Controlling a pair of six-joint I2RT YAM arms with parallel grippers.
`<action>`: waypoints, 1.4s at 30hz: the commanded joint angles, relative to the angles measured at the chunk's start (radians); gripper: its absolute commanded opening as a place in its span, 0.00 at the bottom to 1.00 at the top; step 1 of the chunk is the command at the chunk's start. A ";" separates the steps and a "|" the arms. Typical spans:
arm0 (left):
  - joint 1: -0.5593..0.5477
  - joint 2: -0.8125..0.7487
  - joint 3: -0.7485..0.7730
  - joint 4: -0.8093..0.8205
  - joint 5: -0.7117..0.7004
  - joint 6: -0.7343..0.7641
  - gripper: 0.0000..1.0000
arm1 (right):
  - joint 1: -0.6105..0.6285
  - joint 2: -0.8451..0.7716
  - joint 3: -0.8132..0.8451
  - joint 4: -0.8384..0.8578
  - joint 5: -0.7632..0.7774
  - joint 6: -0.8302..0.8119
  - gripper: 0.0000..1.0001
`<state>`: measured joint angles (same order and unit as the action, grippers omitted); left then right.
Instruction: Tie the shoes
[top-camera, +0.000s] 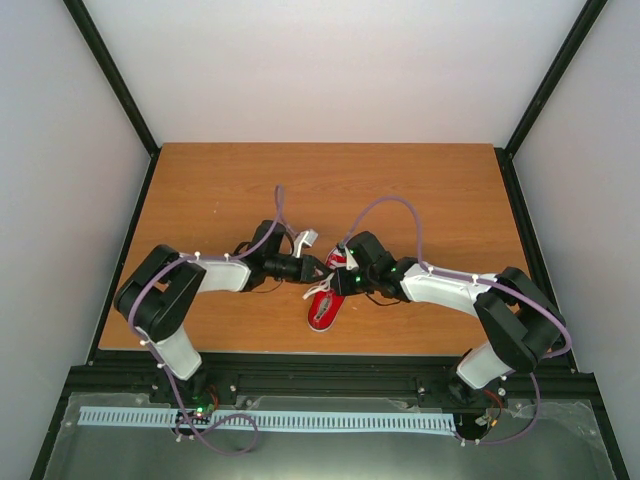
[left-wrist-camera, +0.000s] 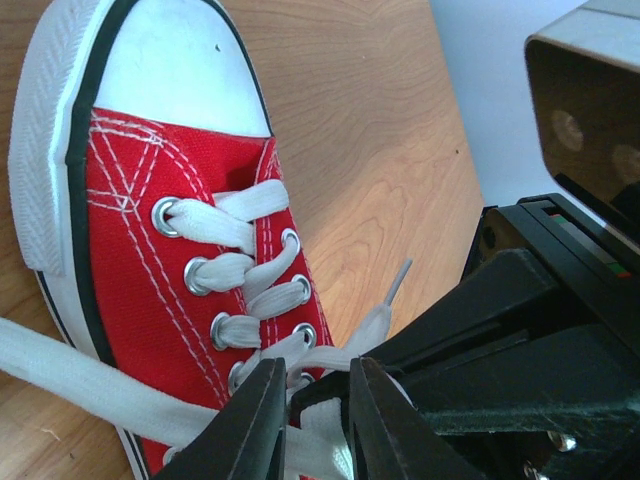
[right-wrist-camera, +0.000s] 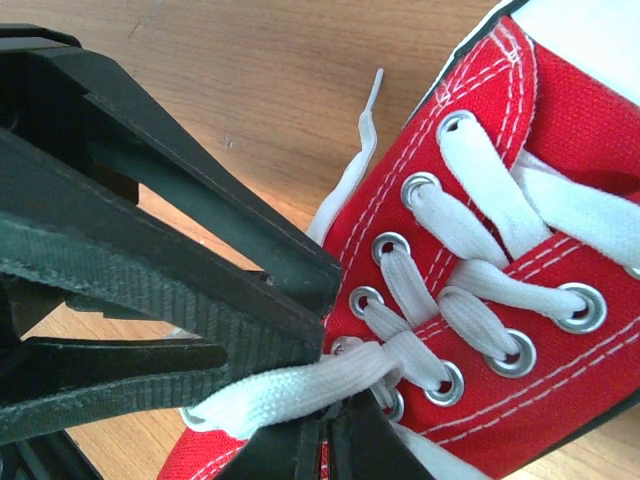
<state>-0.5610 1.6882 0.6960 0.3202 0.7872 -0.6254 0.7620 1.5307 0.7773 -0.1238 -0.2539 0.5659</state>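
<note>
Near the front edge of the table (top-camera: 420, 200), the red sneaker (top-camera: 323, 308) is parked right under both grippers. The left gripper (left-wrist-camera: 312, 375) is held with jaws only slightly apart and a white lace (right-wrist-camera: 290, 390) in the gap. It's not actually pinched yet. The right gripper (right-wrist-camera: 322, 432) is pressed fully together, right by the lower eyelets.
</note>
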 joint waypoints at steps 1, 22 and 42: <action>-0.008 0.031 0.029 0.013 0.089 0.000 0.21 | 0.003 0.002 0.001 0.036 0.032 0.003 0.03; -0.033 0.029 0.054 -0.059 0.137 0.011 0.04 | 0.003 -0.051 -0.029 0.073 0.096 0.028 0.03; -0.031 -0.034 0.025 -0.046 0.063 -0.026 0.06 | 0.003 -0.076 -0.059 0.099 0.104 0.032 0.03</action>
<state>-0.5846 1.6463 0.7132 0.2653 0.8314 -0.6575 0.7654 1.4574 0.7258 -0.0658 -0.1501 0.5926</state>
